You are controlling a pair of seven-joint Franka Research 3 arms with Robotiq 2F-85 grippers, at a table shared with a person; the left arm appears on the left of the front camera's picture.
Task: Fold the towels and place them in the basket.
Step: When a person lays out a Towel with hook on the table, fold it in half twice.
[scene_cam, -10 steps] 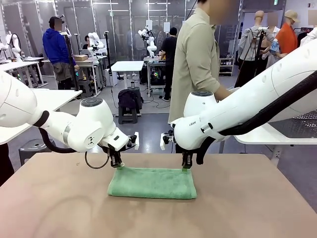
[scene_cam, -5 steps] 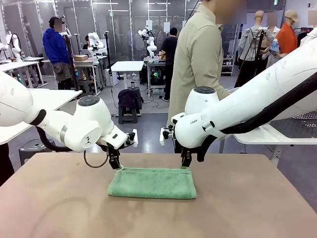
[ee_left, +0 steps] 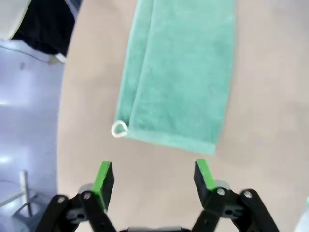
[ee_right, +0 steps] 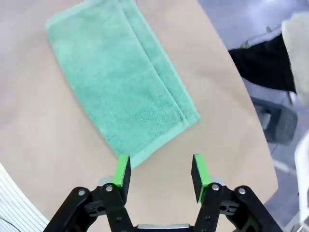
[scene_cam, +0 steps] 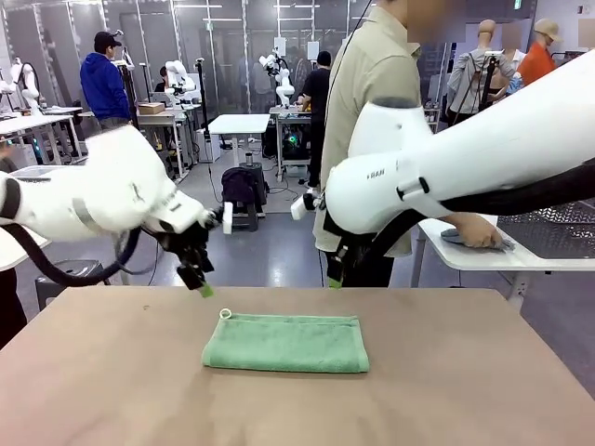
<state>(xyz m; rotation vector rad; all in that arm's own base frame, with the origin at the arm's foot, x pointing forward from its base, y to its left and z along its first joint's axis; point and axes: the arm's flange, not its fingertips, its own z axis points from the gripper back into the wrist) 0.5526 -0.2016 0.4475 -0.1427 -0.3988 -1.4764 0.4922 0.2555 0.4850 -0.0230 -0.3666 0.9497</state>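
The left gripper point(ee_left: 154, 176) is released, its green pads point(ee_left: 104, 178) spread wide with nothing between them. In the left wrist view it hangs above the short end of the mint green towel point(ee_left: 178, 72), the end that carries a small white loop point(ee_left: 119, 129). In the front view the left gripper point(scene_cam: 200, 282) sits up and to the left of the towel's point(scene_cam: 285, 343) far left corner, clear of the cloth.

The right gripper point(ee_right: 161, 174) is likewise released and grasps nothing. Its open fingers hang over the towel's point(ee_right: 120, 82) other short end. In the front view it point(scene_cam: 333, 277) is raised above the far right corner.

The towel itself lies folded and flat (a neat long rectangle, its layered edges showing along one side) on the brown table point(scene_cam: 446, 390), about mid-width.

Beyond the towel's far side stands a person point(scene_cam: 372, 93) in a beige shirt. One hand point(scene_cam: 474, 230) rests on a grey-blue cloth point(scene_cam: 465, 241) on a white side table point(scene_cam: 483, 258), off to the towel's right.
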